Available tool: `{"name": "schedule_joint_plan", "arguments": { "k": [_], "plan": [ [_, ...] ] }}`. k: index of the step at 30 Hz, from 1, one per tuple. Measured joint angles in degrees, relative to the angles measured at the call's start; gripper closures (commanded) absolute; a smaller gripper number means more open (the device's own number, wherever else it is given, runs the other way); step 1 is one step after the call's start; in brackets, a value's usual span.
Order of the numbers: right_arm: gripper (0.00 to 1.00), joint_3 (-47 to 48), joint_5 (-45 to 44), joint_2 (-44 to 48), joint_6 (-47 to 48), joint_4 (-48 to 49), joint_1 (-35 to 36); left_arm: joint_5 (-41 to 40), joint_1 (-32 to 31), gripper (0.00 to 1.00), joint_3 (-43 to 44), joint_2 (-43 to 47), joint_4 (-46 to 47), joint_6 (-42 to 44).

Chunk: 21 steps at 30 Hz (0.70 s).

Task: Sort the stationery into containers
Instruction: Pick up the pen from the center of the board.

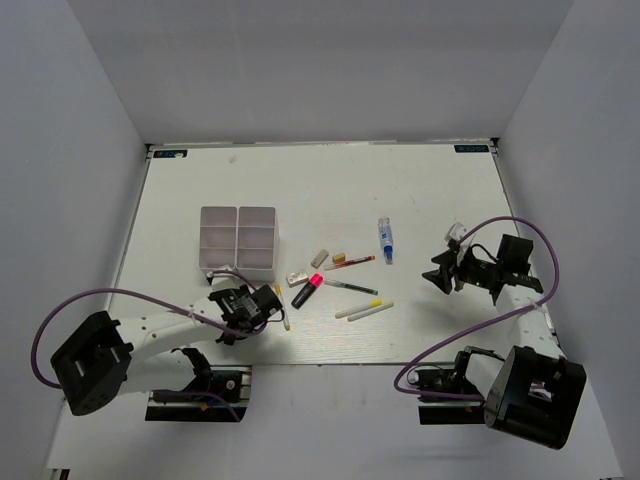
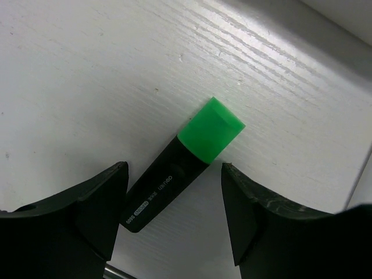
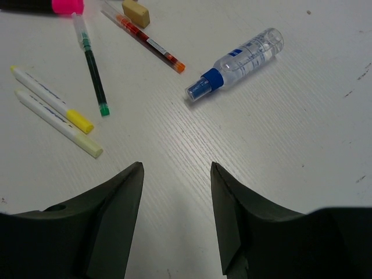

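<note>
A black highlighter with a green cap (image 2: 192,154) lies on the white table between the open fingers of my left gripper (image 2: 174,167); its black end is close to the left finger (image 2: 102,200). In the top view the left gripper (image 1: 268,305) sits just below the white divided tray (image 1: 238,238). My right gripper (image 3: 176,165) is open and empty above bare table, short of the blue-labelled tube (image 3: 244,58). A pink-ended highlighter (image 1: 307,290), small erasers (image 1: 321,257), a red pen (image 1: 350,263), a green pen (image 1: 352,287) and two yellow-white pens (image 1: 365,310) lie mid-table.
A thin pale pen (image 1: 285,318) lies beside the left gripper. The right wrist view shows the red pen (image 3: 145,40), green pen (image 3: 93,72), two yellow-white pens (image 3: 55,110) and an eraser (image 3: 135,11). White walls enclose the table.
</note>
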<state>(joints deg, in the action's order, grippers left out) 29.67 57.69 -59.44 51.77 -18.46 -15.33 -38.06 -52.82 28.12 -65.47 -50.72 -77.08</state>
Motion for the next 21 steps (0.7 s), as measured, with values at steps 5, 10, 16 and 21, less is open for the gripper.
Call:
{"name": "schedule_joint_plan", "arguments": {
  "k": [5,10,16,21],
  "plan": [
    [0.44,0.37,0.94,0.79,1.18,-1.53,-0.68,0.24,0.15,0.33,1.31,-2.21,0.28,0.76],
    [0.44,0.55,1.6,1.49,2.08,-2.71,-1.42,1.09,0.46,0.54,2.4,-3.98,1.92,2.71],
    [0.44,0.57,2.27,1.86,3.54,-4.55,-2.25,2.67,0.11,0.73,2.51,-3.96,4.61,6.05],
    [0.44,0.57,2.47,1.86,4.74,-5.75,-2.97,5.35,-0.31,0.9,2.49,-3.3,8.41,9.64]
  ]
}}
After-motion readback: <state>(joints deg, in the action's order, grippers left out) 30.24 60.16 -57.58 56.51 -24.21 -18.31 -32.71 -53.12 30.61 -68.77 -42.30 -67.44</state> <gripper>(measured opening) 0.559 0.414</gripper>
